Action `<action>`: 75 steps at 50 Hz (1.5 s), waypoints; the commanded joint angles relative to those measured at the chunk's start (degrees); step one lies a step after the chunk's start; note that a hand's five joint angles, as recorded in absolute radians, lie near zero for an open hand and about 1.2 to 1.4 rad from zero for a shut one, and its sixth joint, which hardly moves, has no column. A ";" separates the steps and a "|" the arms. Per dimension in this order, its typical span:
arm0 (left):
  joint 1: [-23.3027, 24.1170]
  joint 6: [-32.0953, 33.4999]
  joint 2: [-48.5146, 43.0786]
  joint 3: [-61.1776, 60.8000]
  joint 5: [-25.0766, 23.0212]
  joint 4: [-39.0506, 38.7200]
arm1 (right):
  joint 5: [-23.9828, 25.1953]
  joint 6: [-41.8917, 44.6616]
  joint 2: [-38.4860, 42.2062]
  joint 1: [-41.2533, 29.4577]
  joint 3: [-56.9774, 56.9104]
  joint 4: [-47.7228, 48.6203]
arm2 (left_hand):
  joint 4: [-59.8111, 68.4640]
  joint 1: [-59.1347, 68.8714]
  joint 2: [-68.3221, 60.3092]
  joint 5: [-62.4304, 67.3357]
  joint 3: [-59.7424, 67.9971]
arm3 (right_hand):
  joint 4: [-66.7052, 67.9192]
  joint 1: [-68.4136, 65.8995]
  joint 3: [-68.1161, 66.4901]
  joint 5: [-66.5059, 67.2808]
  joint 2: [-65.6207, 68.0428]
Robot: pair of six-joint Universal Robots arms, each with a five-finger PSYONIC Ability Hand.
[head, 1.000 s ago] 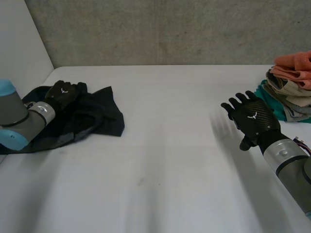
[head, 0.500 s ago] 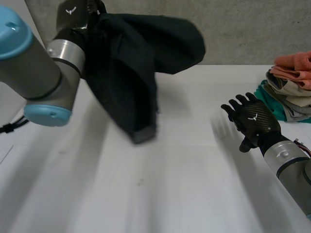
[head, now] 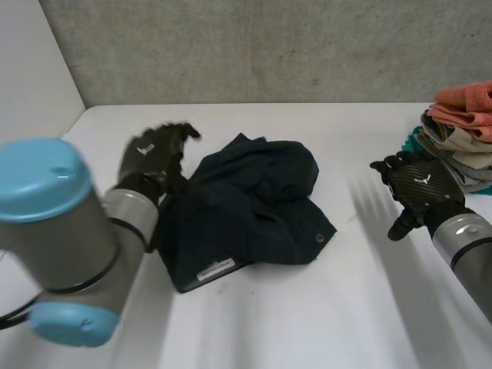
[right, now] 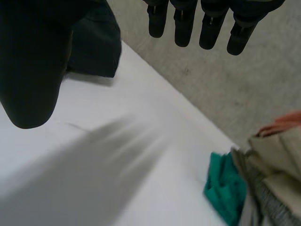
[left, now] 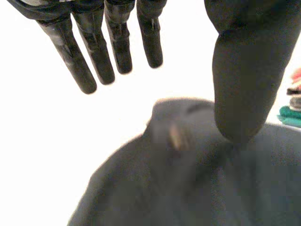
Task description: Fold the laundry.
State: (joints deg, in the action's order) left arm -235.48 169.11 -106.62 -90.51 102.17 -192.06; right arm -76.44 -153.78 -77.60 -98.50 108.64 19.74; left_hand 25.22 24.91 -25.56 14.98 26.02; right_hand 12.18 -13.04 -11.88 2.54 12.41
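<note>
Dropped from mid-air, the dark garment [head: 252, 201] is being left crumpled on the worktop [head: 307, 323]; the left hand [head: 154, 154] and right hand [head: 419, 186] are being held spread, empty.

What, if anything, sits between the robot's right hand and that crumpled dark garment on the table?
Nothing visible does. Only bare white table lies between the open right hand and the dark garment. The stack of folded clothes sits on the hand's other side, away from the garment.
</note>
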 commanded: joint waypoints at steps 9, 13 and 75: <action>-6.83 29.86 3.90 2.43 -21.81 -1.39 | -0.11 -18.48 -0.18 -8.63 -7.04 -19.56 | -11.48 -11.16 11.81 -11.23 -12.28 | -2.18 3.04 1.88 -2.54 -2.41; -7.45 31.80 -5.07 9.72 -30.96 -0.16 | -0.29 -24.10 2.27 -13.55 -8.09 -19.21 | -11.81 -11.50 12.15 -11.57 -12.61 | -2.18 3.04 1.88 -2.54 -2.41; 6.69 6.05 -1.57 0.78 0.14 0.11 | -4.16 -1.97 19.16 -16.38 -35.09 -9.09 | 43.06 43.38 -42.73 43.31 42.26 | 67.82 -66.96 -68.12 67.46 67.59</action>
State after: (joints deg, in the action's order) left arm -230.16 175.72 -110.25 -81.39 102.60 -192.32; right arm -81.34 -160.58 -58.49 -115.11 66.45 13.40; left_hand 68.68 66.72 -68.58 55.72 68.22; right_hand 68.55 -63.52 -68.21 57.51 66.34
